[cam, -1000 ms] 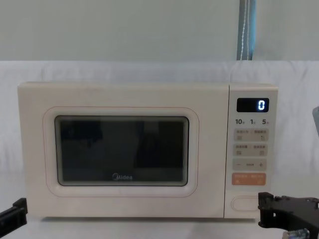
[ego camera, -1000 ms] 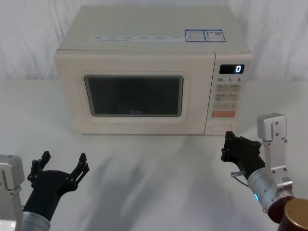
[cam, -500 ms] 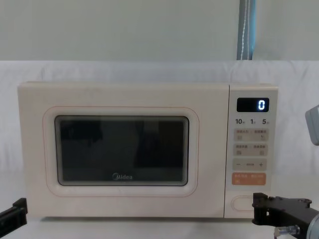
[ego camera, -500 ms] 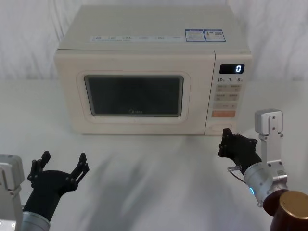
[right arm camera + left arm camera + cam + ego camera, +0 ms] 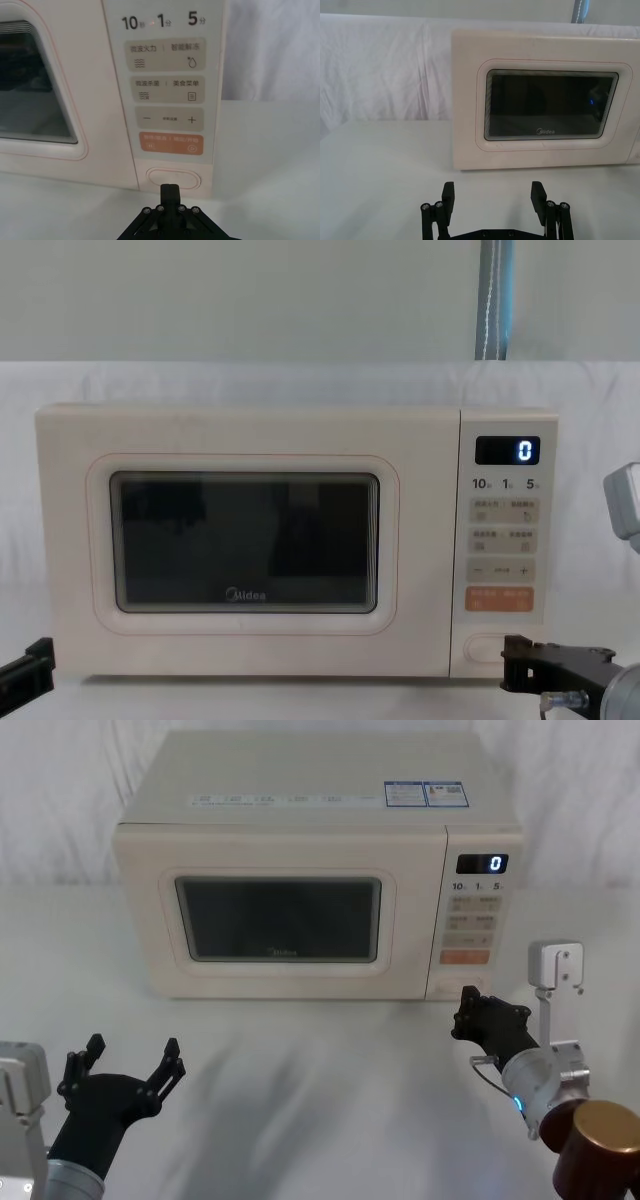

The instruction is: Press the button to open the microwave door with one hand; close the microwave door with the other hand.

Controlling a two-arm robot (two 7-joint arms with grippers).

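Right tool [image 5: 466,1010] pinched closed with nothing in it, tips right up by the button [image 5: 172,178]. Microwave door [image 5: 278,919] shut. Left tool [image 5: 128,1067] spread wide and empty, parked low over the surface [image 5: 320,1080].

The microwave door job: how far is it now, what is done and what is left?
Nothing is done yet: the microwave door is shut. In hand: the right gripper, fingers shut, sits right in front of the button, not clearly pressing it. Left: press the button so the door opens, then close it with the left gripper, which waits open, low at the table's near left.
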